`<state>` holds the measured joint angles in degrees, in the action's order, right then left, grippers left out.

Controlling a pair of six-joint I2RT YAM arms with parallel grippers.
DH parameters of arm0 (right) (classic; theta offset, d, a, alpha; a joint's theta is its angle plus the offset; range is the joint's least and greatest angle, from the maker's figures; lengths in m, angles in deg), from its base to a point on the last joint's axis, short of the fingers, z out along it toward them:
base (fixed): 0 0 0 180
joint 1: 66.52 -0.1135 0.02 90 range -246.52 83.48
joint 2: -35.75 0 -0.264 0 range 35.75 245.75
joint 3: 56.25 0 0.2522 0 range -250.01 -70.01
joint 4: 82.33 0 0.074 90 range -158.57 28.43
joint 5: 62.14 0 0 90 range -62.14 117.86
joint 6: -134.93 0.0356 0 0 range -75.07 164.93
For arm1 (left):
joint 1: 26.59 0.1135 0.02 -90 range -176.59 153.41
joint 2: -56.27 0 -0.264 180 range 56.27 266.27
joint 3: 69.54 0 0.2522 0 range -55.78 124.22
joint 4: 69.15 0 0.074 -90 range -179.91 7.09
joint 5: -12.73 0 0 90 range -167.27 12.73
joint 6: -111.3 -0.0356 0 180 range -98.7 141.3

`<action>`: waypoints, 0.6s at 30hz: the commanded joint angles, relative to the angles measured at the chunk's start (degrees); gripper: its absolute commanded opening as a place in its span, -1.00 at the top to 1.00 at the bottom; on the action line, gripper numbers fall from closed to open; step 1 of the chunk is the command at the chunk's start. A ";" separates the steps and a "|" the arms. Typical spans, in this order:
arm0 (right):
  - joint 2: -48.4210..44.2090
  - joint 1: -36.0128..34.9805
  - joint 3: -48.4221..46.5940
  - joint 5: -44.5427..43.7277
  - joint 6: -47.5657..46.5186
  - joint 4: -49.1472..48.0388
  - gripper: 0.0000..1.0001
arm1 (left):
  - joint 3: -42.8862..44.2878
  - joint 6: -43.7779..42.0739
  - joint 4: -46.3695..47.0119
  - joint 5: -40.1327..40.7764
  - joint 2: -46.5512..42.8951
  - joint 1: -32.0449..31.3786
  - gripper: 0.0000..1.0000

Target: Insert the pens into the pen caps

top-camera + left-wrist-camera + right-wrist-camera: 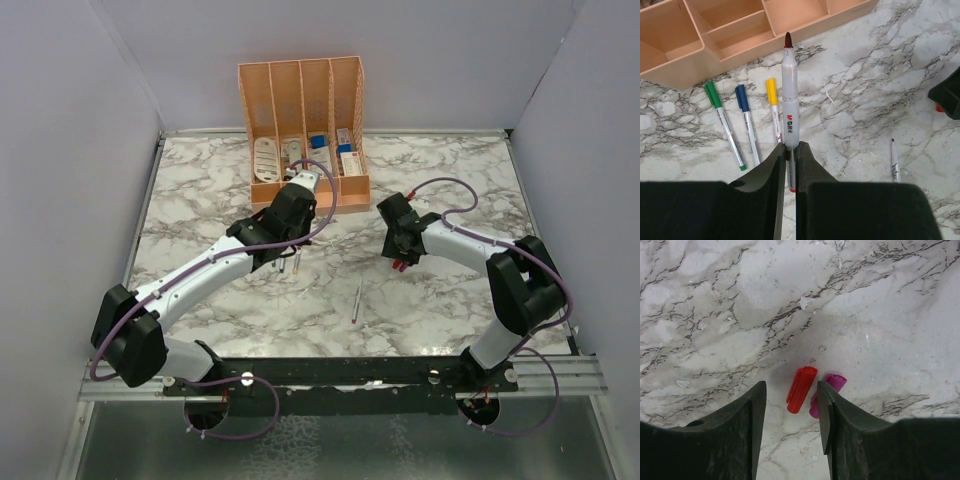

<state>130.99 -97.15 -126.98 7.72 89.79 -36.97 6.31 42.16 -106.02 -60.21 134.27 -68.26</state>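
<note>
Left hand: we see the left hand (791,150) with its jaws closed almost fully on the lower barrel of the red-tipped pen (789,90), which it holds above the tabletop (200,190).
Held pen: the grey-white barrel juts straight out from between the fingers. Its bare dark red tip points toward the front wall of the organiser (670,70). A small red end shows low down between the fingers.
Right hand: we see the right hand (791,387) low over the marble with its jaws apart, one finger on each side of the red cap (801,389). There is a gap on both sides, so it has hold of nothing.
Red cap: it lies flat on the tabletop, slightly slanted, between the two fingers.
Magenta cap: the magenta cap (836,382) lies just beside the red one and is partly hidden behind the inner edge of the right-side finger. We cannot tell whether the two caps touch.
Capped pens: the green-capped pen (722,120), blue-capped pen (747,125) and yellow-capped pen (774,112) lie side by side on the tabletop. Their caps are near the organiser's front edge.
Loose pen: the loose pen (356,300) lies alone on the marble between the two arms, well apart from the caps. We cannot make out its tip colour.
Organiser: peach, standing at the far side of the tabletop.
</note>
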 commanded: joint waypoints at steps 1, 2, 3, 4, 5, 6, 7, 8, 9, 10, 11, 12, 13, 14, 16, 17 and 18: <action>1.34 0.13 -0.57 -0.20 1.63 1.30 0.12 | -1.33 0.25 3.43 -3.68 -2.19 0.67 1.00; 1.40 0.13 -0.33 -0.01 1.69 1.15 0.12 | -1.67 0.32 3.98 -4.23 -2.49 0.85 1.00; 1.50 0.13 -0.11 0.15 1.76 0.96 0.13 | -2.01 0.35 4.58 -4.82 -2.78 0.96 1.00; 1.61 0.13 0.04 0.31 1.78 0.79 0.13 | -2.30 0.47 5.10 -5.37 -3.11 1.21 1.00; 1.70 0.13 0.19 0.39 1.78 0.68 0.13 | -2.66 0.60 5.77 -5.92 -3.42 1.35 1.00; 1.95 0.13 0.17 0.45 1.81 0.60 0.13 | -2.97 0.75 6.29 -6.53 -3.60 1.52 1.00; 2.14 0.16 0.12 0.61 1.76 0.49 0.14 | -3.15 0.87 6.72 -7.17 -3.83 1.77 1.00; 2.36 0.14 0.13 0.69 1.69 0.49 0.18 | -3.33 0.97 7.02 -7.59 -4.02 1.91 1.00; 2.59 0.13 0.11 0.82 1.68 0.42 0.19 | -3.39 1.10 7.23 -7.93 -4.08 2.08 1.00; 2.76 0.13 0.07 0.87 1.69 0.43 0.20 | -3.45 1.18 7.33 -8.15 -4.08 2.19 1.00; 2.89 0.13 0.10 1.00 1.75 0.39 0.20 | -3.45 1.35 7.40 -8.35 -4.15 2.28 1.00; 2.98 0.13 0.17 1.03 1.80 0.40 0.20 | -3.48 1.44 7.45 -8.54 -4.17 2.40 1.00; 3.06 0.13 0.27 1.11 1.81 0.35 0.25 | -3.52 1.59 7.59 -8.73 -4.17 2.46 1.00; 3.17 0.13 0.40 1.26 1.69 0.33 0.28 | -3.62 1.80 7.63 -8.79 -4.23 2.55 1.00; 3.34 0.13 0.61 1.46 1.62 0.31 0.39 | -3.81 2.13 7.88 -9.02 -4.38 2.72 1.00; 3.44 0.13 0.71 1.55 1.54 0.26 0.48 | -3.96 2.28 8.07 -9.12 -4.47 2.80 1.00; 3.60 0.13 0.85 1.66 1.48 0.23 0.57 | -4.02 2.45 8.32 -9.31 -4.62 2.89 1.00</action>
<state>133.03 -97.15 -126.98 8.07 90.80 -36.91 2.92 43.43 -100.10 -67.18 131.47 -65.90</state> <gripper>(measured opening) 0.292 0.108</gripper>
